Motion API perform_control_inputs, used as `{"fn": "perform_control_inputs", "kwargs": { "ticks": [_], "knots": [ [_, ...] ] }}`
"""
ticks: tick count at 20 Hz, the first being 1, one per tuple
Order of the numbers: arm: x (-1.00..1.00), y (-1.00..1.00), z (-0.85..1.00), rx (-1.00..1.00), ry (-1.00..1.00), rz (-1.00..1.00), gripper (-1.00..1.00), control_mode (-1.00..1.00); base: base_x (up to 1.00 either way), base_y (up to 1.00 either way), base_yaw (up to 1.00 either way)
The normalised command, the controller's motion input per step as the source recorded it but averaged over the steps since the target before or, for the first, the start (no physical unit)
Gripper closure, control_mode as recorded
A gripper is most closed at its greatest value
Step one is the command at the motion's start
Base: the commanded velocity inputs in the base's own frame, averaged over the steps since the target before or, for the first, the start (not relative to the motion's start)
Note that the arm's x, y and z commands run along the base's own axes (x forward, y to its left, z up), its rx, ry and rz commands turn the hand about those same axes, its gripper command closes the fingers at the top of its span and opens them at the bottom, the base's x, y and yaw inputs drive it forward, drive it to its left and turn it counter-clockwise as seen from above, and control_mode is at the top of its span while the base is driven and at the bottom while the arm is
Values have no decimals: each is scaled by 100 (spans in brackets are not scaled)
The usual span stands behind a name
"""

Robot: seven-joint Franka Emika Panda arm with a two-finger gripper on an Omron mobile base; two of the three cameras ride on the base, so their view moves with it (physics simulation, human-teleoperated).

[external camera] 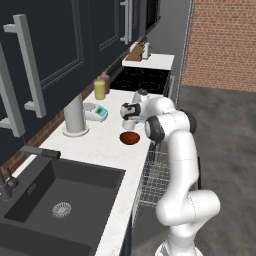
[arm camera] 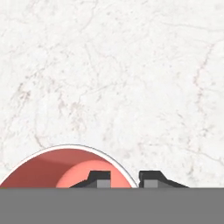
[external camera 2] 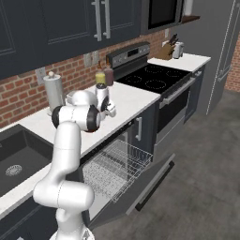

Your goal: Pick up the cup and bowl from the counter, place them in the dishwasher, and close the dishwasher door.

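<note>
On the counter, by the front edge:
Cup: the cup (arm camera: 65,168) is sitting on the white marbled counter (arm camera: 131,78), its reddish-pink inside showing in the hand view; one dark fingertip (arm camera: 99,178) is reaching inside the rim and the other is standing just outside it.
Gripper: the gripper (arm camera: 121,179) is pointing straight down and its jaws are open astride the cup's wall, not yet closed on it.
Bowl: the dark red-brown bowl (external camera: 130,138) is resting on the counter just beside the gripper, near the counter's edge.
Dishwasher: the dishwasher (external camera 2: 101,176) is standing open below the counter, its wire rack (external camera 2: 117,166) pulled out and its door (external camera 2: 150,185) hanging down.
Nearby: a yellow jar (external camera: 100,90) and a tall grey cylinder (external camera: 75,116) are standing back by the wall; the black sink (external camera: 60,200) is lying well apart.
</note>
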Motion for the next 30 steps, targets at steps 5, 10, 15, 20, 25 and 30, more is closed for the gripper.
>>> {"fn": "perform_control_inputs", "kwargs": {
  "ticks": [5, 10, 15, 20, 25, 30],
  "knots": [
    [-70, -75, 1, 13, 0, -6, 100, -100, 0, 0, 0],
    [-100, -100, 6, 15, -3, -9, 100, -100, 0, 0, 0],
    [-100, -99, 0, 16, -14, -5, 100, -100, 0, 0, 0],
    [-100, -82, 0, 13, -14, -1, 100, -100, 0, 0, 0],
    [-97, -42, -22, 9, -2, 0, 100, -100, 0, 0, 0],
    [-26, 0, -80, 10, 8, 0, 100, -100, 0, 0, 0]
  ]
}}
